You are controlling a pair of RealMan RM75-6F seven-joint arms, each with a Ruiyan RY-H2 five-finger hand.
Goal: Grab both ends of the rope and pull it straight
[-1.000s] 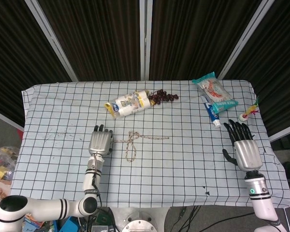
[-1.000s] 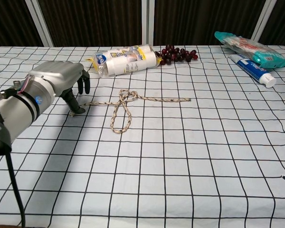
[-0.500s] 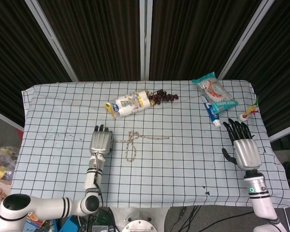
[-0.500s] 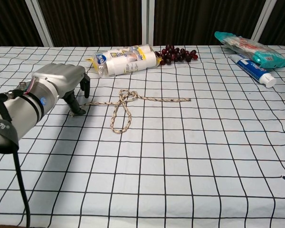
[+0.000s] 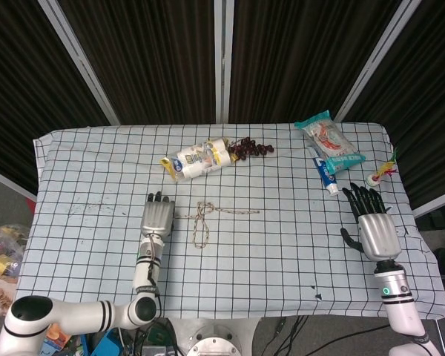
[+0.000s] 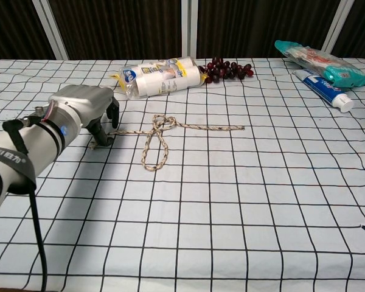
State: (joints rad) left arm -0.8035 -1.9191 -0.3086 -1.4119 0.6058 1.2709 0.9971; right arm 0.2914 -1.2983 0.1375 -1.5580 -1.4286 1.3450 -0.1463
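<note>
Rope knotted mid-tabletop, left hand low on the checked cloth.
Nearest: left hand palm down, fingers curled to the cloth at the rope's left end; grip there could not be told. Right hand hovered near the right edge, fingers released, spread, holding nothing. Rope looped centre. Beyond: packaged rolls, grapes, toothpaste, snack bag.
</note>
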